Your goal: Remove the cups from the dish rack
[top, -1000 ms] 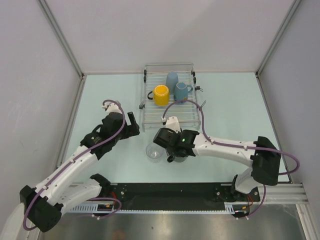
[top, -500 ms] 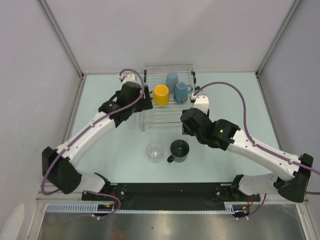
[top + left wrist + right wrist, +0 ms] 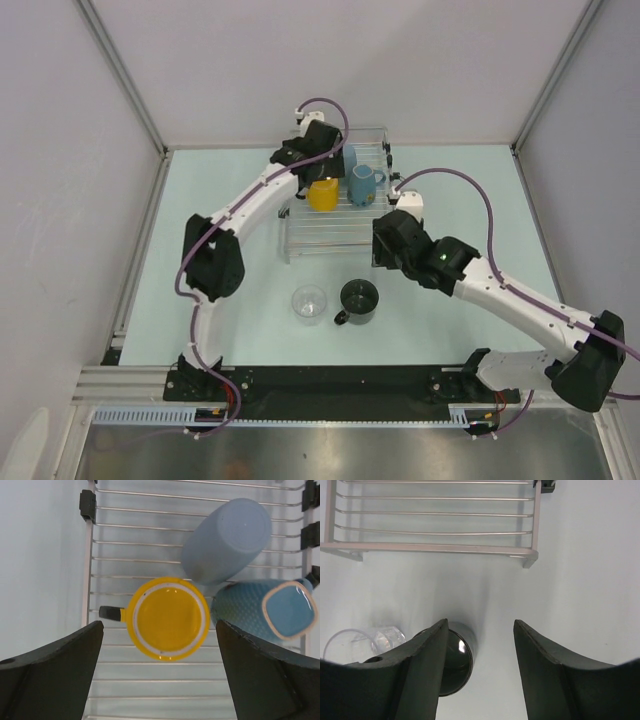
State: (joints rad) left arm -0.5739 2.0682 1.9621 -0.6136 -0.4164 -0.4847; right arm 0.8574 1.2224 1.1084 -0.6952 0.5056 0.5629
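The dish rack (image 3: 330, 232) holds three cups: a yellow mug (image 3: 322, 193), a blue handled mug (image 3: 364, 184), and a pale blue handleless cup (image 3: 346, 157). My left gripper (image 3: 320, 163) hangs open over the rack. In the left wrist view the yellow mug (image 3: 169, 617) sits upside down just ahead of the open left gripper (image 3: 159, 630), with the pale blue cup (image 3: 227, 540) and the blue mug (image 3: 265, 611) beside it. The dark grey mug (image 3: 358, 298) and clear glass tumbler (image 3: 310, 302) stand on the table. My right gripper (image 3: 383, 252) is open and empty above the table, with the dark grey mug (image 3: 457, 660) under its left finger.
The rack's front rail (image 3: 435, 547) and right front corner lie just ahead of the right gripper (image 3: 480, 625). The tumbler (image 3: 365, 640) stands left of the dark mug. Grey walls enclose the table on three sides.
The left arm swung from the table's left side up over the rack, above the yellow mug. The right gripper left the dark grey mug on the table and moved back toward the rack's corner.
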